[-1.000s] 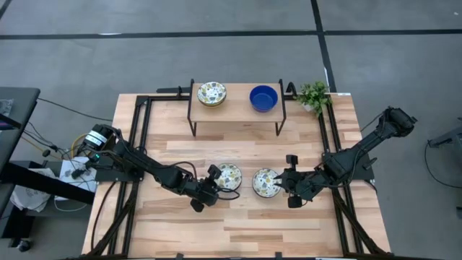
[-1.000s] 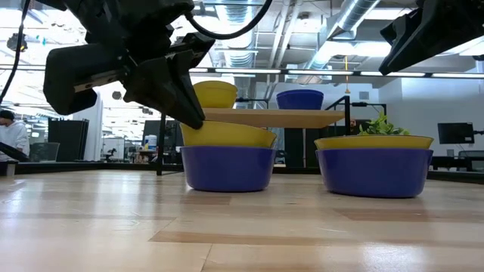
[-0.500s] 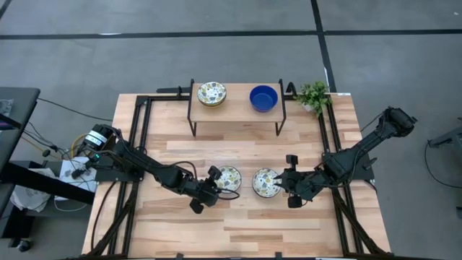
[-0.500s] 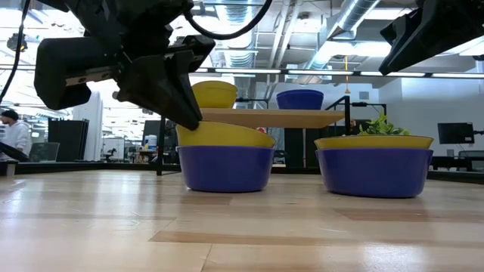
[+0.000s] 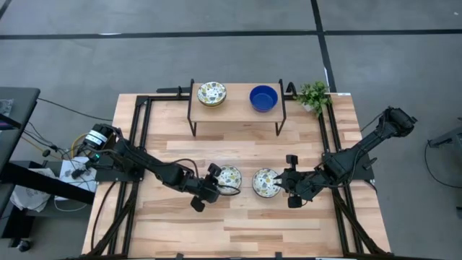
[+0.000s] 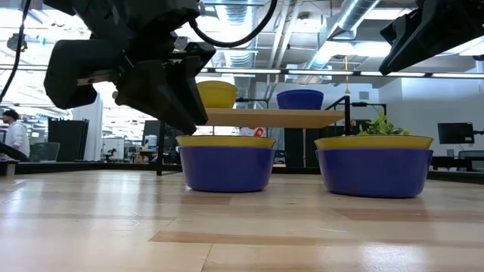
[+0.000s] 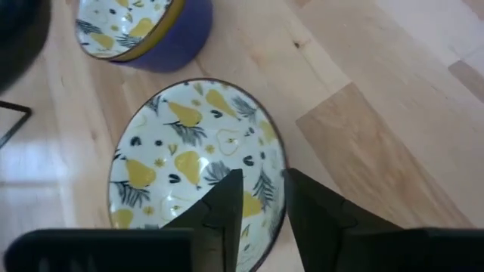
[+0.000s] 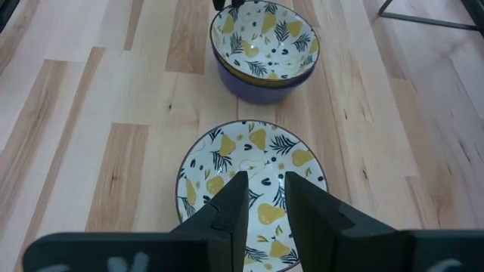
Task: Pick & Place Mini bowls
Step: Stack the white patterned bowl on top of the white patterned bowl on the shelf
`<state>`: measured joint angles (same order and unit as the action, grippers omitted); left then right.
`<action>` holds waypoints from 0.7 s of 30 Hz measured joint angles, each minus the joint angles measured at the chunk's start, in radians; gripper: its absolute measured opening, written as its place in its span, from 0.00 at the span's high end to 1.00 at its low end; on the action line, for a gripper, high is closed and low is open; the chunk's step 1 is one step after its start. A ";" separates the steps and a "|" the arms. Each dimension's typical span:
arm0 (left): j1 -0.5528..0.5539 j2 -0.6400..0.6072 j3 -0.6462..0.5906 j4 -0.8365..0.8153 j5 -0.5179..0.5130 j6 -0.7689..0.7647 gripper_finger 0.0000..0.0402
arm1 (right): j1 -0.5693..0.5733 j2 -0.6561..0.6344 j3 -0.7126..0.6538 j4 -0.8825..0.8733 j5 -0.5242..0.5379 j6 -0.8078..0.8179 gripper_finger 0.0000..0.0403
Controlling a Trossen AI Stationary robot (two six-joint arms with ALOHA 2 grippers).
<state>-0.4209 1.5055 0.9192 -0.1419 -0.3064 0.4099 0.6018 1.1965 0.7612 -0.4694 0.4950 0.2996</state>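
Observation:
Two stacks stand mid-table, each a pear-patterned, yellow-sided mini bowl nested level in a blue one: the left stack [image 5: 229, 178] [image 6: 227, 162] and the right stack [image 5: 266, 183] [image 6: 374, 162]. My left gripper [image 7: 262, 179] [image 5: 214, 186] is open. One finger stands inside the left patterned bowl [image 7: 189, 162] and one outside its rim, and neither touches it. My right gripper [image 8: 265, 180] [image 5: 284, 187] is open too, and hovers over the right patterned bowl [image 8: 253, 177] on the side toward the table's right edge.
A low wooden shelf [image 5: 237, 110] at the far middle carries another patterned bowl [image 5: 211, 92] and a blue bowl [image 5: 264, 98]. A small potted plant [image 5: 314, 95] stands at its right. Bare wood lies along the near edge.
My left gripper has opened and let go of the left patterned bowl's rim, rolling slightly. That bowl was tilted, with its left side raised, and has dropped level into the blue bowl under it.

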 joint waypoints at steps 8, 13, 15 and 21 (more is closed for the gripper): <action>0.000 0.000 0.000 -0.020 0.049 -0.008 0.76 | 0.000 0.000 0.000 0.000 0.000 0.000 0.80; 0.013 0.000 0.000 -0.023 0.050 -0.010 0.77 | 0.000 0.000 0.000 0.000 0.000 0.000 0.80; 0.022 0.000 0.000 -0.023 0.056 -0.018 0.77 | 0.000 0.000 0.000 0.000 0.000 0.001 0.80; 0.030 0.000 0.000 -0.024 0.089 -0.020 0.77 | 0.000 0.000 0.000 0.000 0.000 0.001 0.80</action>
<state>-0.3908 1.5055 0.9192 -0.1661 -0.2170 0.3901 0.6018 1.1965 0.7612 -0.4698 0.4950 0.3004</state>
